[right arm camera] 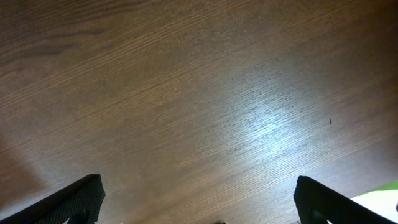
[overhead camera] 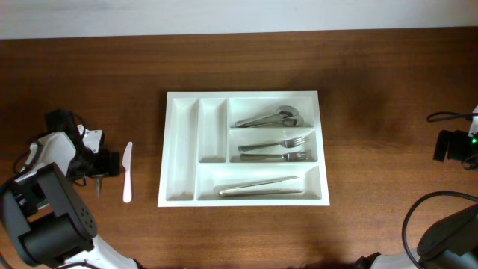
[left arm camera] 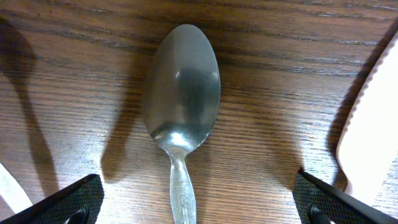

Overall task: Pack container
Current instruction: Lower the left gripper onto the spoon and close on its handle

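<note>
Mainly dark wood-grain table; spoon between spread, empty left gripper fingers; right gripper spread, holding nothing; pale wall.

R hand wide open over wood table, dark fingertips at btm corners, glare ctr

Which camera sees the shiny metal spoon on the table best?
The left wrist camera: the silver metal spoon fills the picture, lying on the brown wooden table. Overhead, it is mostly hidden under the left arm, just a thin sliver. The right wrist camera shows only bare wood.
</note>
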Action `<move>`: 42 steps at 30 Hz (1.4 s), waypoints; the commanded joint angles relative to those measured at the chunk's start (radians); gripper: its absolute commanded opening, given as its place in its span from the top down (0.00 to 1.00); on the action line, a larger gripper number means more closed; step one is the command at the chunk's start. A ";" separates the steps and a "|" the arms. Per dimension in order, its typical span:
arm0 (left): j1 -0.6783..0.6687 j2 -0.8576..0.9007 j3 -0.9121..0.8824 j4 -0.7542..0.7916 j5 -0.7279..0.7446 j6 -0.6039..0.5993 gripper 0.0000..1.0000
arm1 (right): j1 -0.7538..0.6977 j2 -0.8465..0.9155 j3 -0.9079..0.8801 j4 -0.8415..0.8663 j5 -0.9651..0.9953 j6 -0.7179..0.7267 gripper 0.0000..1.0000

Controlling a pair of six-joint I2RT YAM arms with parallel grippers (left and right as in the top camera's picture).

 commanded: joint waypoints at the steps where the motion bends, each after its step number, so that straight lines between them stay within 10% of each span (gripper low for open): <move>1: -0.001 0.016 -0.006 -0.002 -0.071 -0.029 0.01 | 0.002 -0.022 -0.002 0.003 -0.002 -0.006 0.01; 42: 0.000 0.072 -0.006 -0.006 0.051 -0.029 0.01 | 0.002 -0.022 -0.002 0.003 -0.002 -0.006 0.01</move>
